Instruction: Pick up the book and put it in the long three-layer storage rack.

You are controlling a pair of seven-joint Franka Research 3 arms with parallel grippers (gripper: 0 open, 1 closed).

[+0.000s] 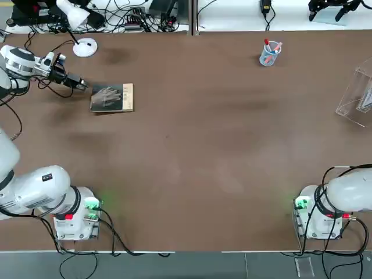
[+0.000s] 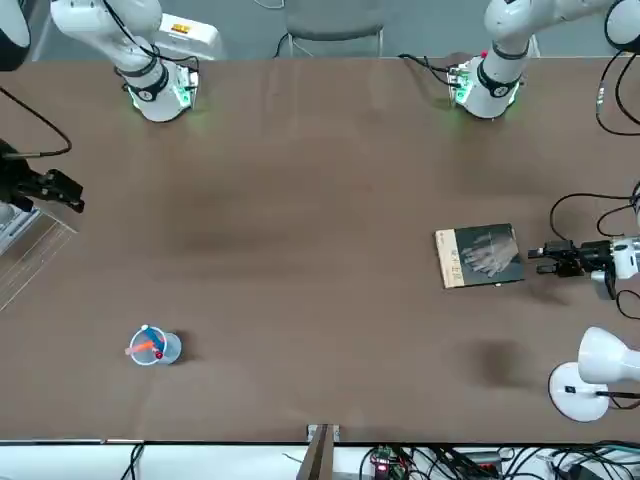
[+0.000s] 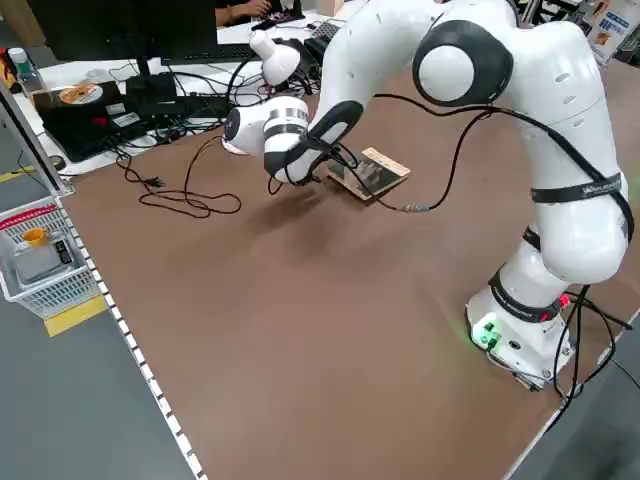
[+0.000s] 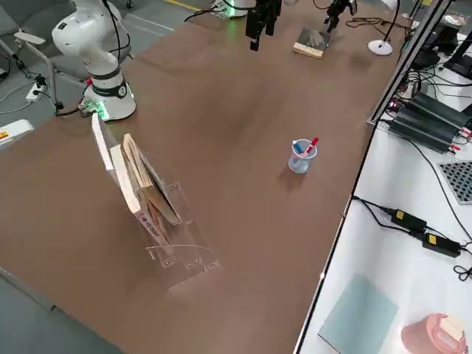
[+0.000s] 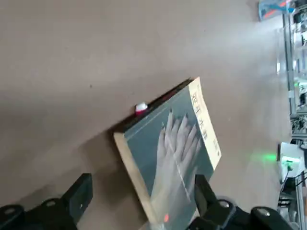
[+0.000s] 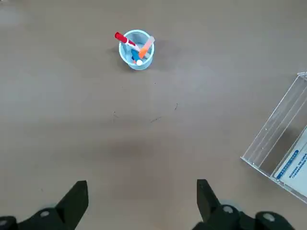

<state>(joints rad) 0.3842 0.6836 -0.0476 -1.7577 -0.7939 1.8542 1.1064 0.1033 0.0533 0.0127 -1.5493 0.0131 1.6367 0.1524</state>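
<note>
Upper left of the top view: book flat on table, cream strip away from left gripper. That gripper is tilted, just beside the book's edge, fingers spread wide, holding nothing. Storage rack at right edge. Right gripper parked, open, empty.

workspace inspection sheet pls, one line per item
surface: brown table, bare in the middle
job's things: book flat near the left arm; clear rack at the far right edge, already holding books
clutter: cup of pens, white desk lamp
grippers: left pincer open beside the book; right pincer open, hovering apart
cables: loops trail from both arm bases and the back edge
surroundings: electronics on the benches behind
</note>
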